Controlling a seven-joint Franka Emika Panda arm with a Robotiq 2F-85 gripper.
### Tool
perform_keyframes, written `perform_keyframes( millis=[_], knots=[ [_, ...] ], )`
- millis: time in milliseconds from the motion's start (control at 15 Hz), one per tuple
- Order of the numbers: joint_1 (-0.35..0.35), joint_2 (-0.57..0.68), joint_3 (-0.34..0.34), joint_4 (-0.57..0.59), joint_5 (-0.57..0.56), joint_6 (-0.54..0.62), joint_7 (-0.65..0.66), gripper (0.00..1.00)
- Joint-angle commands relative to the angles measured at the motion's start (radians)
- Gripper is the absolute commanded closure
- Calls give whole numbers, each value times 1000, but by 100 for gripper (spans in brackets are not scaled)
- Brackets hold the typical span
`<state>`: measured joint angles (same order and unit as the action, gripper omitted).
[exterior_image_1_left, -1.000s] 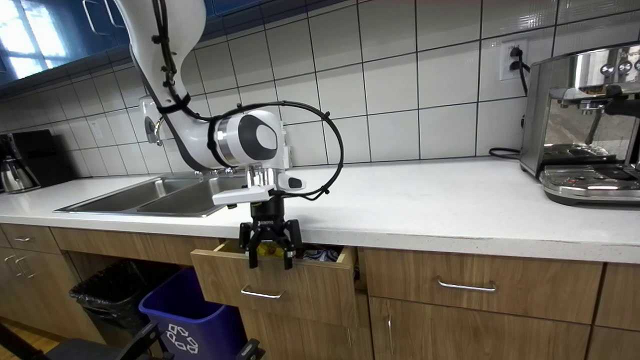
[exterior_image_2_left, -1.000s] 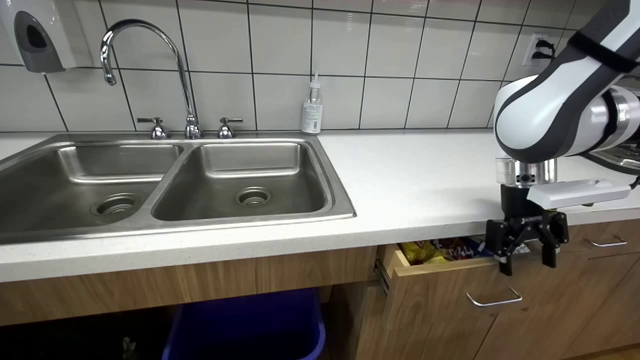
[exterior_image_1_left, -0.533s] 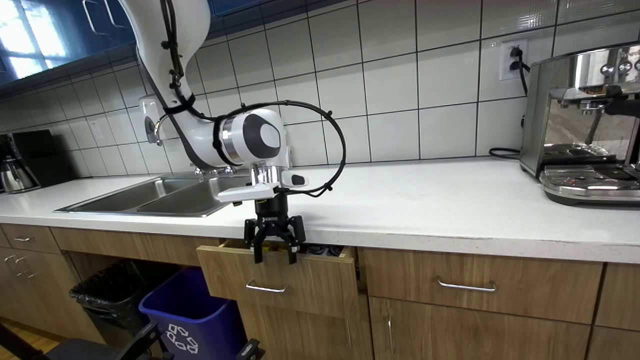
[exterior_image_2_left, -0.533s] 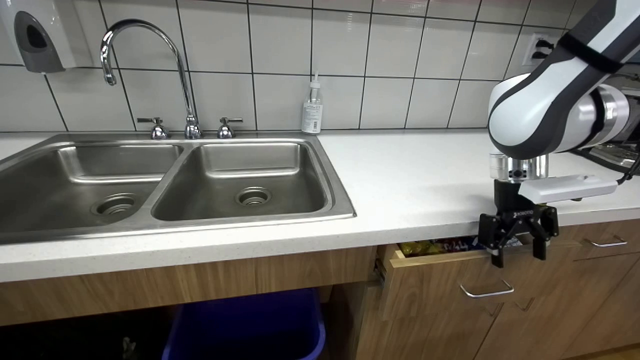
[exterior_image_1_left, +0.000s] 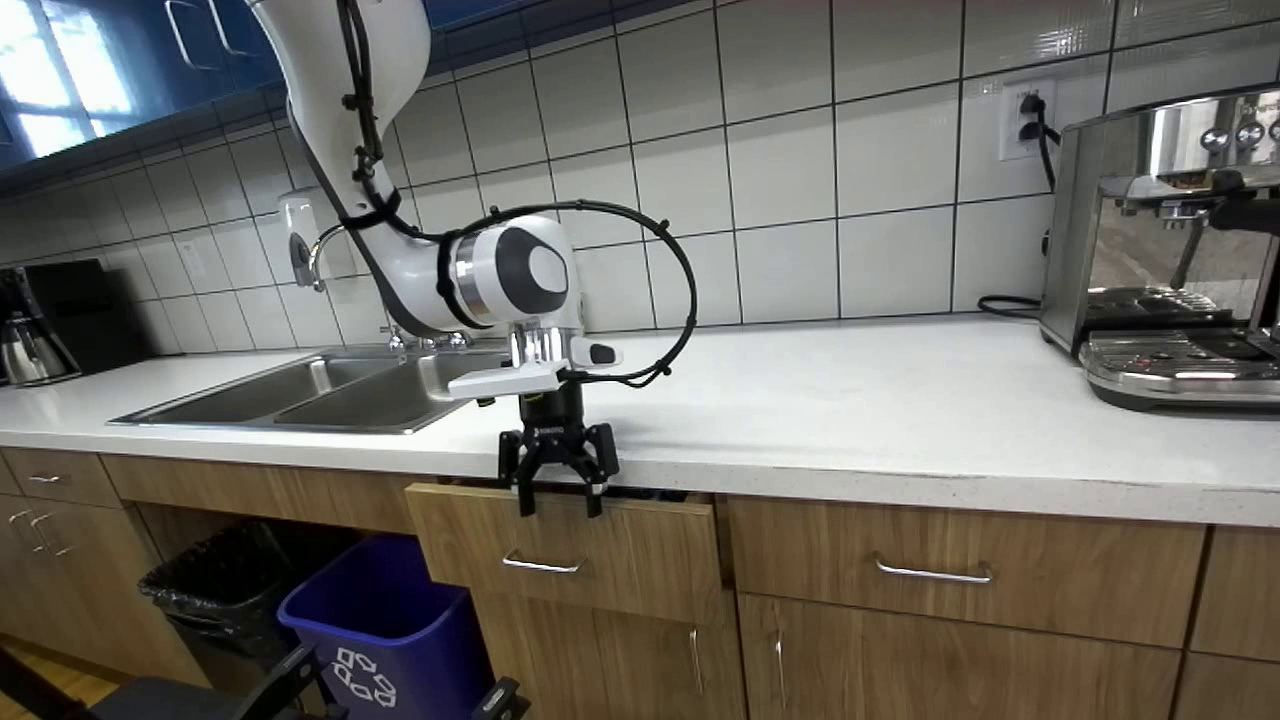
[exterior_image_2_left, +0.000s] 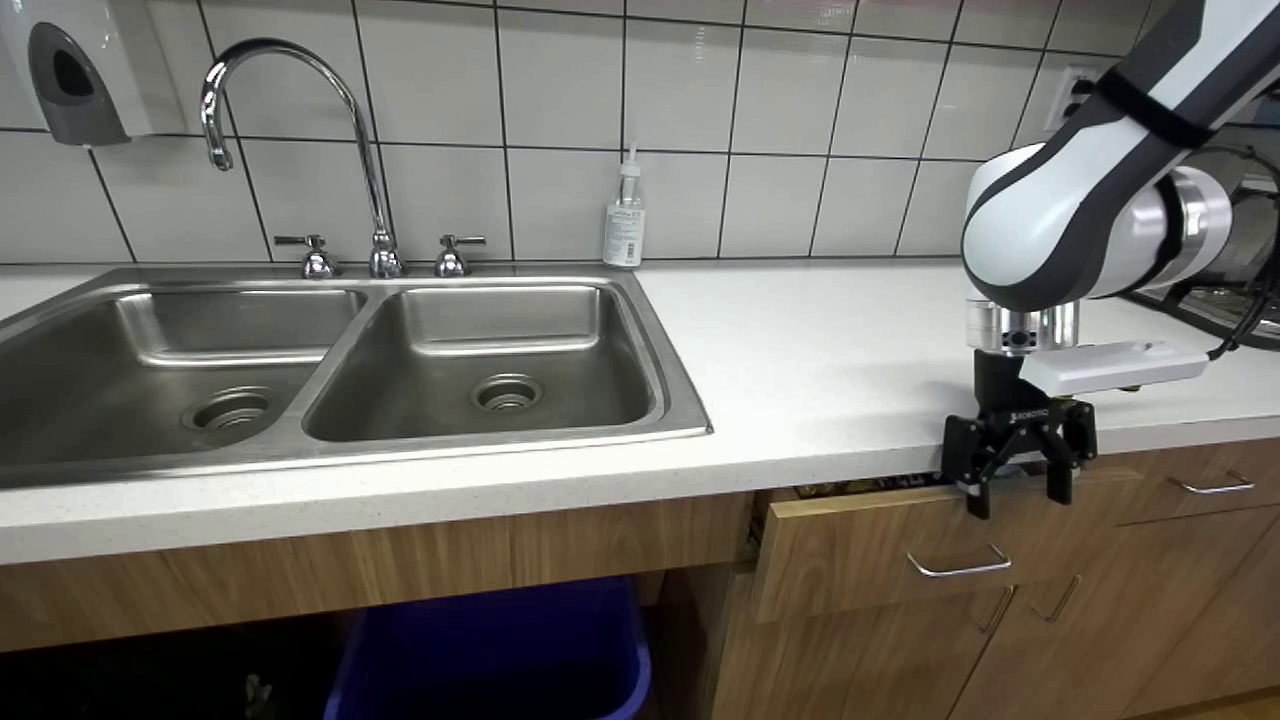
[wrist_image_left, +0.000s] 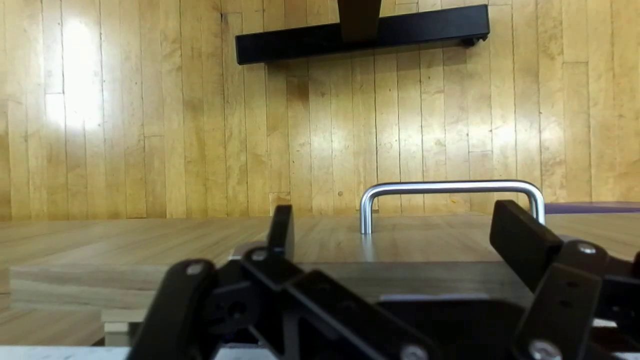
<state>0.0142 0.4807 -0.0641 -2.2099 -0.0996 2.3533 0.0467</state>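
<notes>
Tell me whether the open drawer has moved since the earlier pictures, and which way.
Yes, inward. In both exterior views, the front of the drawer has come closer to the edge of the counter, narrowing the gap.

The contents (exterior_image_2_left: 850, 487) of the drawer (exterior_image_1_left: 630, 560) are mostly hidden beneath the table (exterior_image_1_left: 850, 400). In the wrist view the pincer (wrist_image_left: 394, 220) is cut off at six o'clock; whether the drawer is touched by it cannot be told. In an exterior view the espresso machine (exterior_image_1_left: 1165, 250) is cut off at three o'clock and the arm (exterior_image_1_left: 400, 270) at eleven.
</notes>
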Motion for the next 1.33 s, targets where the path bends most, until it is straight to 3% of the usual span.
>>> perform_keyframes(
  millis=[0, 600, 1267],
  knots=[
    [-12, 60, -10, 70, -23, 32, -9, 0],
    [-17, 85, -20, 89, -26, 26, -10, 0],
    [-19, 2, -13, 26, -19, 10, -26, 0]
  ],
)
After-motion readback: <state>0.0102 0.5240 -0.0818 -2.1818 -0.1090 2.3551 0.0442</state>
